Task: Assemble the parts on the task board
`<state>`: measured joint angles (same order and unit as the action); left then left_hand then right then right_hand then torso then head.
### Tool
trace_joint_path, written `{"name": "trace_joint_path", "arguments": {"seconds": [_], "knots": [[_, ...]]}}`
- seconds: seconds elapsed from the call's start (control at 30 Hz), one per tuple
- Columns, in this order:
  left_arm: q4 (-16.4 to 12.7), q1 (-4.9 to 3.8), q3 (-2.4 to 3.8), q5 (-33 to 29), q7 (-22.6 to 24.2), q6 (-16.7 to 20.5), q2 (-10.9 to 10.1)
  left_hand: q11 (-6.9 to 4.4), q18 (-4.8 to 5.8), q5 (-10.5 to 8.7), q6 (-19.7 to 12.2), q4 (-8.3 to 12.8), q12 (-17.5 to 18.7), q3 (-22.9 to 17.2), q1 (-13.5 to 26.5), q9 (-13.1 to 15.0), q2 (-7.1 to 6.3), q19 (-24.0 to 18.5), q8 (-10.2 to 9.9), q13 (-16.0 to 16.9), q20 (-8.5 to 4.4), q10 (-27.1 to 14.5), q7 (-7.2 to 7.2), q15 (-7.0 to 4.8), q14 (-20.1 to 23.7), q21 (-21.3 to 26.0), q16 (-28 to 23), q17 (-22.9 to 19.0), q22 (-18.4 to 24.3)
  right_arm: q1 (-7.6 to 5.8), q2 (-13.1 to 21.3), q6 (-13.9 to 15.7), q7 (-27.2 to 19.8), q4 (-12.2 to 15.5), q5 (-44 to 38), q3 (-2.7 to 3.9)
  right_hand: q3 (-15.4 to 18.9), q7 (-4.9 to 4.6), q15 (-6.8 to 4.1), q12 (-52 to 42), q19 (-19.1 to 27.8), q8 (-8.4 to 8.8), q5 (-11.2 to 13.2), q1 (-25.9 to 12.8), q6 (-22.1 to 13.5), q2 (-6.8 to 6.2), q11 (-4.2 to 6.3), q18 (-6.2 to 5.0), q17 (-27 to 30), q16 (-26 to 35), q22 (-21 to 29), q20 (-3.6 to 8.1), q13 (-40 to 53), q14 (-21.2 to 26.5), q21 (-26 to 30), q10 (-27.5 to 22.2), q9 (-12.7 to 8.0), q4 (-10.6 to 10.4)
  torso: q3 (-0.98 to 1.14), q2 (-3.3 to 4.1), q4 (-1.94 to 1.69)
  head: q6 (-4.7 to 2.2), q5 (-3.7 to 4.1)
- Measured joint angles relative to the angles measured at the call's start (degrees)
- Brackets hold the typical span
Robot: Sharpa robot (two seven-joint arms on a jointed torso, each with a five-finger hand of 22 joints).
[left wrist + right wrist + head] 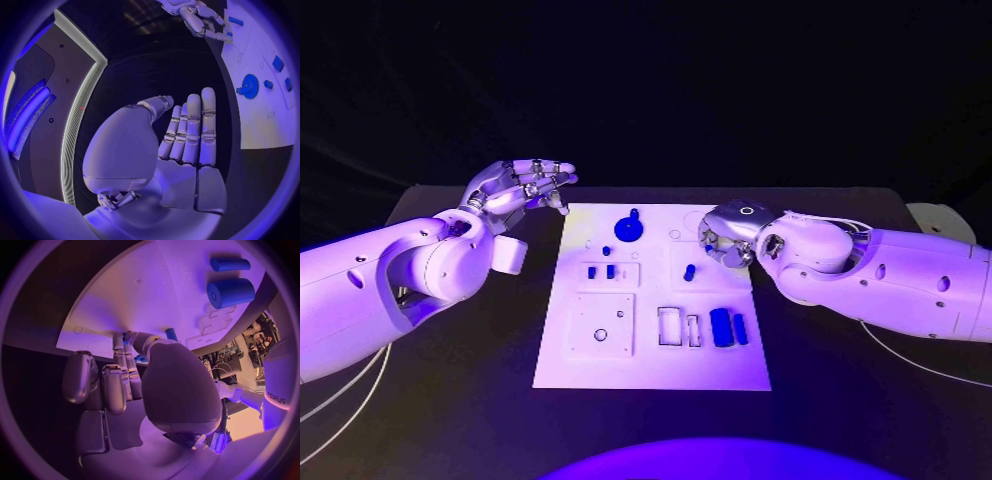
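Observation:
The white task board (653,355) lies in the middle of the black table. A blue gear (630,228) stands near its far edge, small blue parts (602,271) sit left of centre, a blue peg (689,271) stands right of centre, and two blue cylinders (728,327) lie side by side further right. My left hand (524,185) hovers off the board's far left corner, fingers straight (190,130) and empty. My right hand (728,240) reaches down over the board's far right part; its fingertips (119,340) hover above the board near the blue peg (170,333). A bit of blue (141,359) shows between thumb and fingers; I cannot tell whether it is held.
A raised white plate with holes (603,325) and rectangular slots (678,327) mark the board's near half. A pale round object (935,218) sits at the table's far right edge. Cables trail off the table at the left (343,390).

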<state>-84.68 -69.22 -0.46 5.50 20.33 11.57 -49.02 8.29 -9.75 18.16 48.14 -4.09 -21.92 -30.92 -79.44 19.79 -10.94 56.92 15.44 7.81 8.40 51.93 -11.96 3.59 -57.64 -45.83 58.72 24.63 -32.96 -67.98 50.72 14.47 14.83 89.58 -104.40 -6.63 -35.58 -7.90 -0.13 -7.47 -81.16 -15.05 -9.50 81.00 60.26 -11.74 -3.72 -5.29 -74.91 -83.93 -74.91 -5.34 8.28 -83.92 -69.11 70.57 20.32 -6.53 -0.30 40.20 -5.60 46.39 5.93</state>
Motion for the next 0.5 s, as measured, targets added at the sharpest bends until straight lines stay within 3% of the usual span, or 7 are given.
{"name": "trace_joint_path", "arguments": {"seconds": [0.27, 0.5], "knots": [[0.1, 0.01, 0.00, 0.0, -0.2, 0.0, 0.0, 0.22, 0.00, 0.00, 0.0, 0.2, 0.0, 0.2, -0.2, 0.0, -0.20, 0.0, 0.0, -0.1, 0.00, -0.2, 0.00, 0.00, 0.0, 0.0, 0.0, -0.1, 0.0, 0.17, 0.8, 1.4, 0.2, 0.9, 0.0, -0.07, 0.0, 0.00, 0.00, 0.1, 0.0, 0.01, 0.1, 0.1, 0.0, 0.06, -0.01, 0.00, 0.0, 0.0, 0.0, 0.00, 0.0, 0.0, -0.2, 0.0, 0.1, 0.3, 0.00, 0.03, 0.04, -0.18, 0.03], [0.2, 0.03, 0.00, 0.0, -0.4, 0.0, 0.0, 0.01, 0.01, 0.00, 0.0, 0.3, 0.0, 0.0, -0.2, 0.0, -0.20, 0.0, 0.0, -0.1, 0.00, -0.4, 0.00, 0.00, 0.0, 0.0, 0.0, -0.2, -0.1, -0.24, 2.3, 2.9, 0.2, 2.8, 0.1, 0.27, 0.0, 0.01, 0.00, 0.1, 0.0, 0.12, 0.6, -0.2, 0.0, 0.36, -0.01, 0.00, 0.0, 0.0, 0.0, 0.00, 0.0, 0.0, -0.7, 0.0, 0.2, 0.3, -0.02, 0.03, 0.07, -0.21, 0.06]]}}
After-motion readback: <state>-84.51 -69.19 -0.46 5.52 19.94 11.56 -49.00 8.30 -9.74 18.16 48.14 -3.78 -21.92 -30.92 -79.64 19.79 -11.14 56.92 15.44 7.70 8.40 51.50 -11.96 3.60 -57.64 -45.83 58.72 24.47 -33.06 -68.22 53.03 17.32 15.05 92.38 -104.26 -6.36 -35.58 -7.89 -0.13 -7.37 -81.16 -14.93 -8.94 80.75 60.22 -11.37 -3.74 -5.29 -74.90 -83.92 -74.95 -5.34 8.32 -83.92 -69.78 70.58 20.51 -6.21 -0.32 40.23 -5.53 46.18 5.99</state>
